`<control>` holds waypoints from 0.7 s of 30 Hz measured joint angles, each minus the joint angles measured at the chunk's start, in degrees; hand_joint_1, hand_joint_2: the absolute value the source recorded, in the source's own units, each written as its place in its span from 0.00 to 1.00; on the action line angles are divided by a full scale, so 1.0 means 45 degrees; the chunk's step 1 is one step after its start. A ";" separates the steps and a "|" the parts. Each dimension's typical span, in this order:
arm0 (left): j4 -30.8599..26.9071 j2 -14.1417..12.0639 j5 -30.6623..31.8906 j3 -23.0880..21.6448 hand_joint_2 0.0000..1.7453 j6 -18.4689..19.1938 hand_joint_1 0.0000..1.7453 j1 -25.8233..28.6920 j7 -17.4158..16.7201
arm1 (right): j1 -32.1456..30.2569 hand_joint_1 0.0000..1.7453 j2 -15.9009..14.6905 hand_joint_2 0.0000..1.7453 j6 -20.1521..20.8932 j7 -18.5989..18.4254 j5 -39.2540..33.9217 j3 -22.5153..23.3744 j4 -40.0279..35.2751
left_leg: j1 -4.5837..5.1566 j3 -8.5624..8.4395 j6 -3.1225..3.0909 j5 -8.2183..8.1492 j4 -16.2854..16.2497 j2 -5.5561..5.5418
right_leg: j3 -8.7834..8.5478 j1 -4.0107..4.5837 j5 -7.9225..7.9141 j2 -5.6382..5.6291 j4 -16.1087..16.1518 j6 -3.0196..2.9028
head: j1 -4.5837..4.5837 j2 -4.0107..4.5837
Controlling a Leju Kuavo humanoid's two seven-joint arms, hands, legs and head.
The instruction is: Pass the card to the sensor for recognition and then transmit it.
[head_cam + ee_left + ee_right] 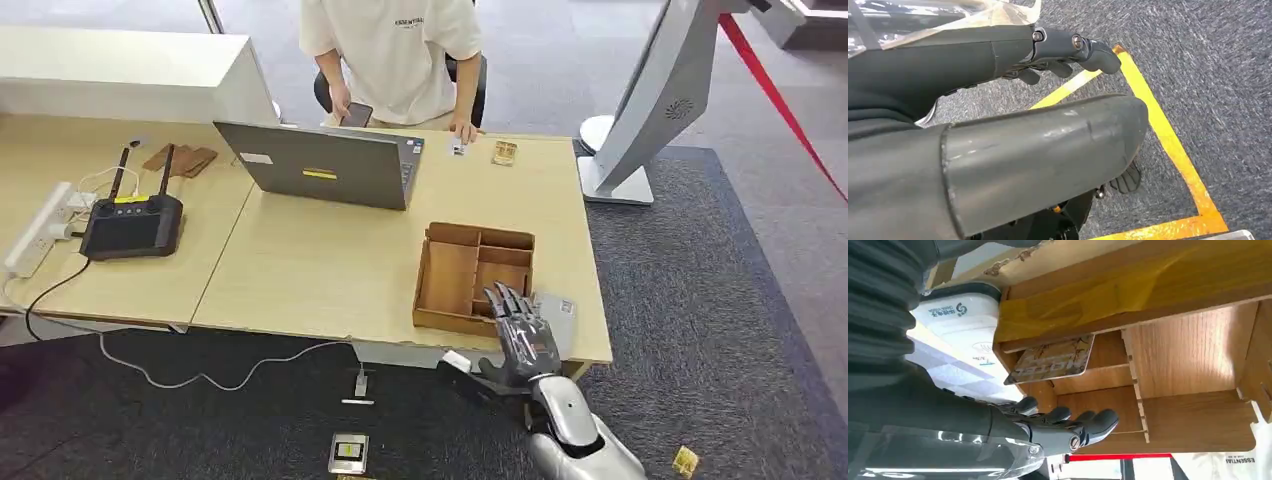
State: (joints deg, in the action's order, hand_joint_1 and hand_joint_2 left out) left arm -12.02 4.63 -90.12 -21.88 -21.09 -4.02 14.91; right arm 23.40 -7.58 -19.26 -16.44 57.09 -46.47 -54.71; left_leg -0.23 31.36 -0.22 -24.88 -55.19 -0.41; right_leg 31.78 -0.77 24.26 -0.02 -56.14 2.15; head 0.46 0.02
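The bench (300, 270), a light wood surface, is seen in the head view with a grey laptop (318, 163) standing open near its far edge. A person in a white T-shirt (392, 50) is seated behind the bench. A black remote controller (132, 225) with two antennas is placed on the left part of the bench, beside a white power strip (40, 228).

A divided wooden tray (473, 275) is located near the right front corner of the bench. A white sensor pad (557, 320) is positioned just beside the tray, toward the bench's right edge.

The right hand (522, 335) is held over the tray's front edge with its fingers extended and apart; nothing is gripped. In the right wrist view, the card (1050, 360), printed "HOTEL", is seen tilted inside a tray compartment, apart from the fingers (1098, 421).

The left hand (1068, 52) hangs above grey carpet marked with yellow tape (1168, 140); its fingers are extended, with nothing held.
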 joint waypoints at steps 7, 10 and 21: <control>0.0000 0.0019 -0.0005 0.0000 0.00 0.0000 0.00 0.0001 0.0053 | 0.0286 0.00 0.0121 1.00 -0.0403 0.0000 -0.0024 -0.0005 0.0393 | 0.0000 0.0000 0.0000 0.0000 0.0000 -0.0001 | 0.0001 0.0000 0.0000 0.0000 0.0001 0.0000 | 0.0000 0.0000; 0.0000 0.0019 -0.0005 0.0000 0.00 0.0000 0.00 0.0002 0.0136 | 0.0310 0.00 0.0136 1.00 -0.0802 -0.0132 0.0083 -0.0005 0.0534 | 0.0000 0.0001 0.0000 0.0000 0.0000 -0.0001 | 0.0001 0.0000 0.0000 0.0000 0.0001 0.0000 | 0.0000 0.0000; 0.0000 0.0122 -0.0005 0.0000 0.00 0.0000 0.00 0.0006 0.0277 | 0.0499 0.00 0.0068 1.00 -0.2030 -0.0364 0.0204 0.0243 0.1180 | 0.0000 -0.0002 0.0000 0.0000 -0.0001 0.0000 | 0.0001 -0.0001 0.0000 0.0000 0.0001 0.0000 | 0.0000 0.0000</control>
State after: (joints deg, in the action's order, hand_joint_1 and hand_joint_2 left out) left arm -12.02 5.18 -90.14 -21.88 -21.09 -3.99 16.15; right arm 25.65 -7.28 -28.39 -18.08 58.01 -45.38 -49.40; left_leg -0.23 31.35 -0.22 -24.88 -55.20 -0.41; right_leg 31.78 -0.77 24.26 -0.02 -56.13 2.16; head 0.46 0.02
